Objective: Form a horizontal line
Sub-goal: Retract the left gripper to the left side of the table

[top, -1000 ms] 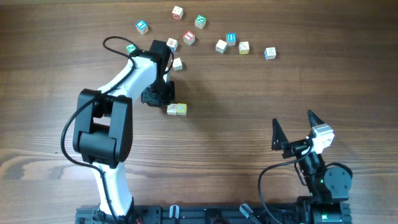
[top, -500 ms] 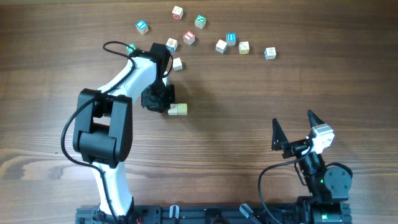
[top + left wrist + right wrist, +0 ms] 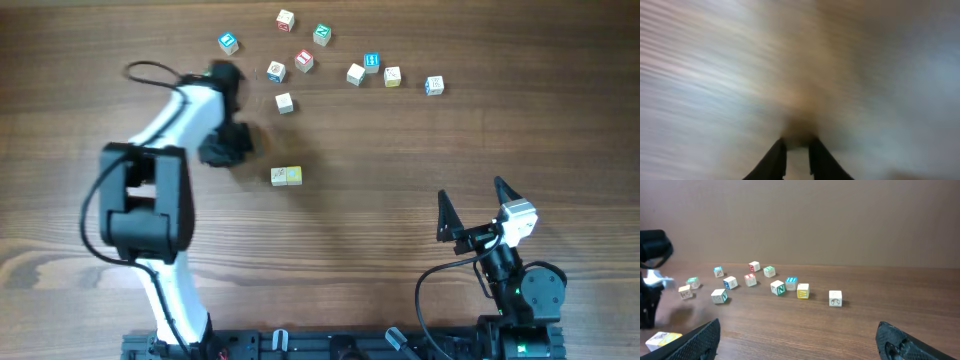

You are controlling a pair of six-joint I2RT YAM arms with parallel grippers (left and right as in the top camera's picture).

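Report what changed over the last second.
The left tool swung up and left, away from the two-cube row it had been beside. No cube visibly went with it. The row, the loose cubes above it and the open right tool stayed put.

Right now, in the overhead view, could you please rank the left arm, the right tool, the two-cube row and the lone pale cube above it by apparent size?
1. left arm
2. right tool
3. two-cube row
4. lone pale cube
The arm and tool stand nearer the camera, which flatters them.
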